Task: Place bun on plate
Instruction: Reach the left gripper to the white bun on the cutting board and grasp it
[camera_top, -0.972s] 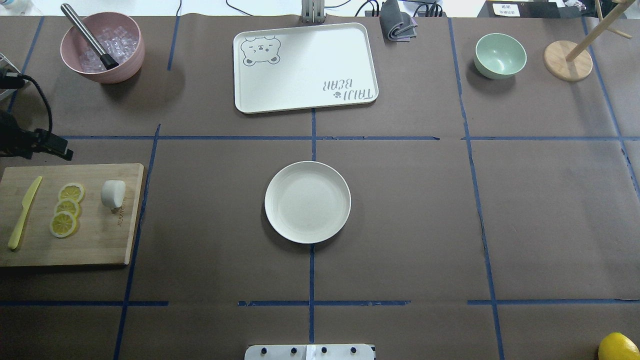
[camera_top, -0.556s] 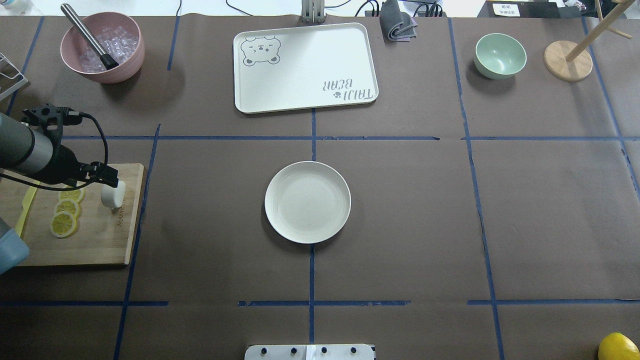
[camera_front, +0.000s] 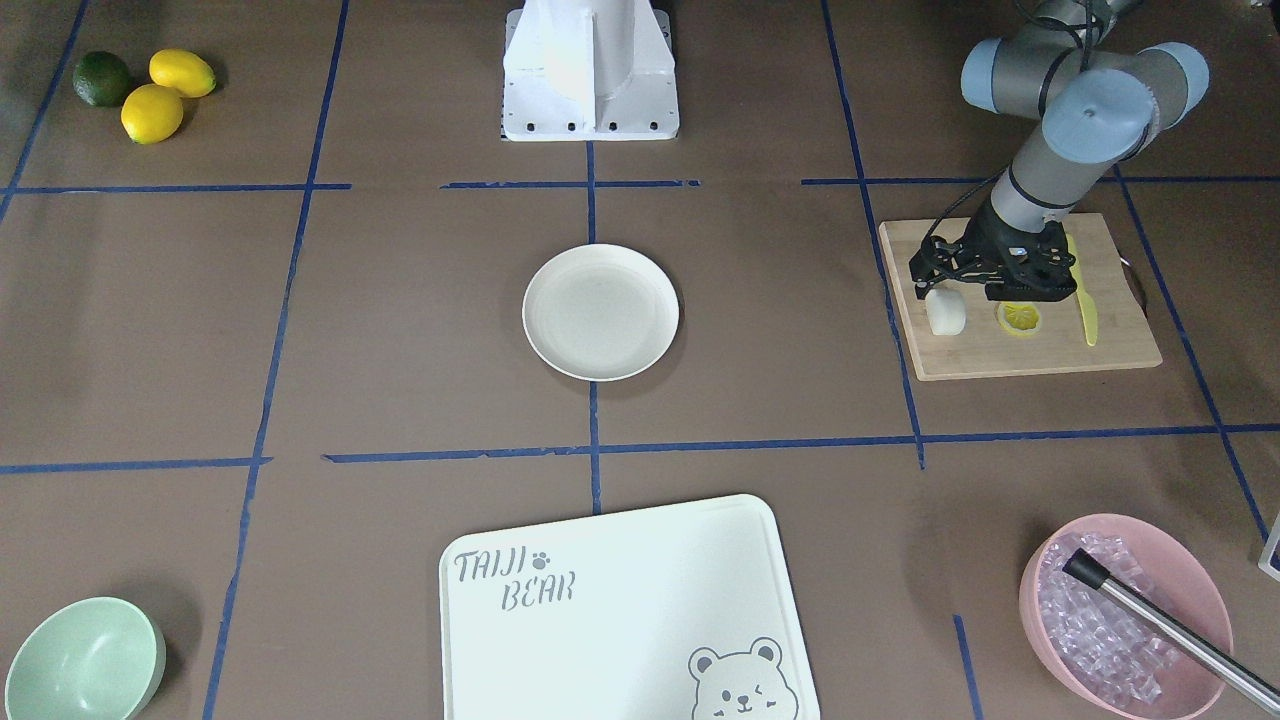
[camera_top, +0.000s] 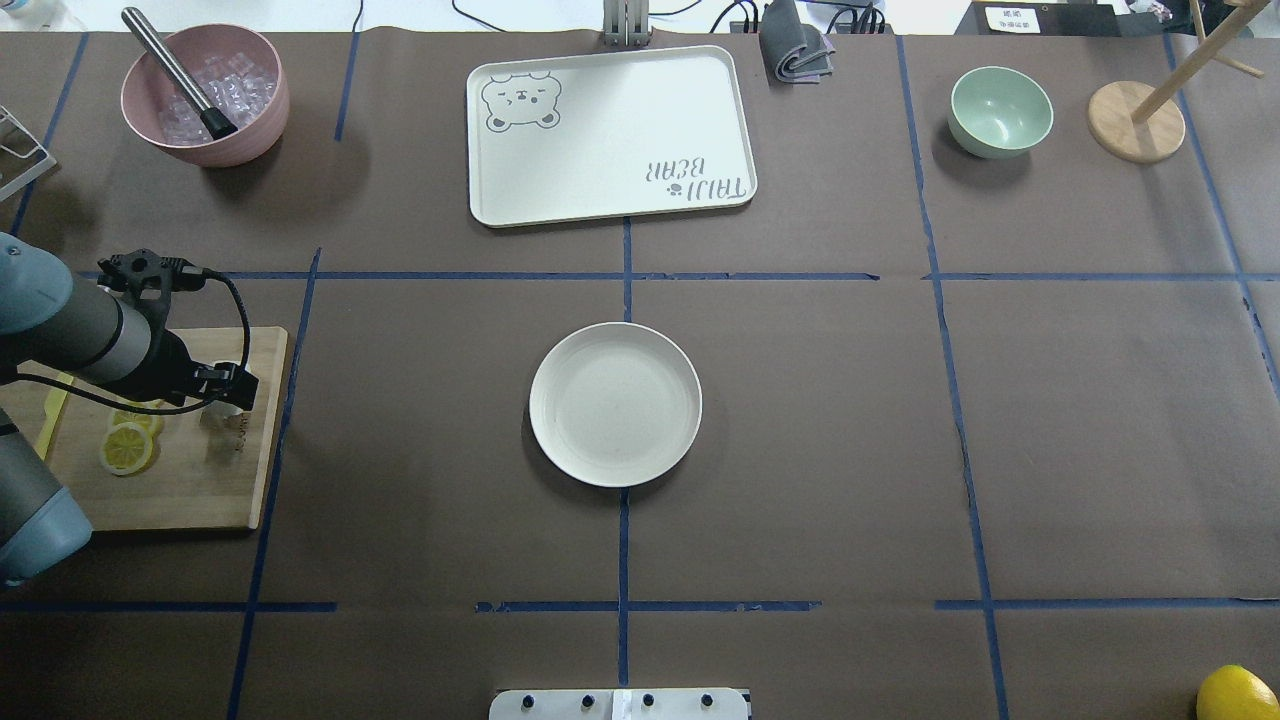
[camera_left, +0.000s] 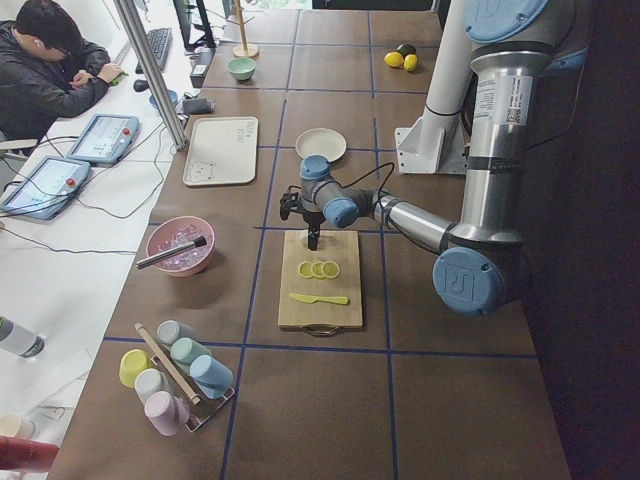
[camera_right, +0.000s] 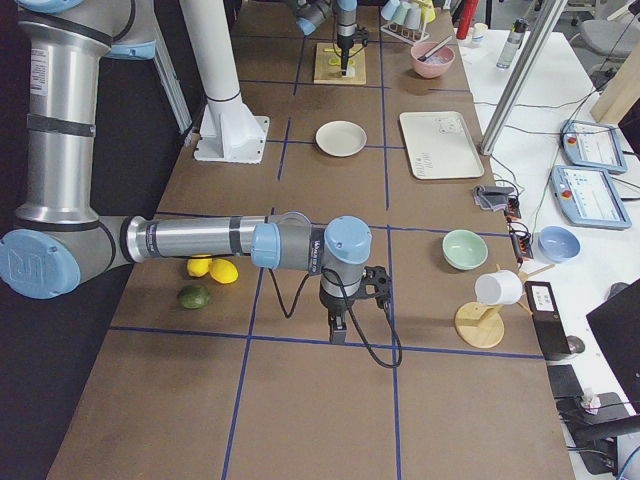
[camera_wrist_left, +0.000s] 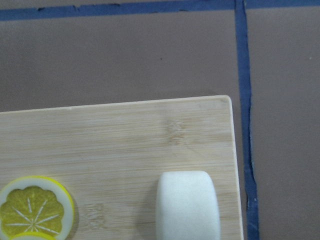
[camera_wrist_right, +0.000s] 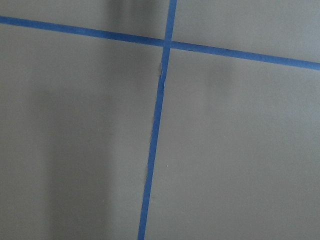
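The bun (camera_front: 945, 313) is a small white lump lying on the wooden cutting board (camera_front: 1000, 352), at the board's corner nearest the plate. My left gripper (camera_front: 945, 289) hangs directly above the bun and looks open, with nothing in it. In the overhead view the left gripper (camera_top: 228, 397) covers the bun. The left wrist view shows the bun (camera_wrist_left: 187, 206) at the bottom edge, with no fingers in sight. The round cream plate (camera_top: 615, 404) sits empty at the table's centre. My right gripper (camera_right: 338, 326) shows only in the exterior right view, high over bare table; I cannot tell its state.
Lemon slices (camera_front: 1020, 318) and a yellow knife (camera_front: 1086, 305) share the board. At the far side stand a pink bowl (camera_top: 205, 95) of ice with a metal tool, the bear-print tray (camera_top: 610, 135), a mint bowl (camera_top: 1000, 110) and a wooden stand (camera_top: 1135, 122).
My left arm swung in from the left edge over the cutting board. Its gripper now sits above the bun and hides it in the overhead view. The bun and plate have not moved.
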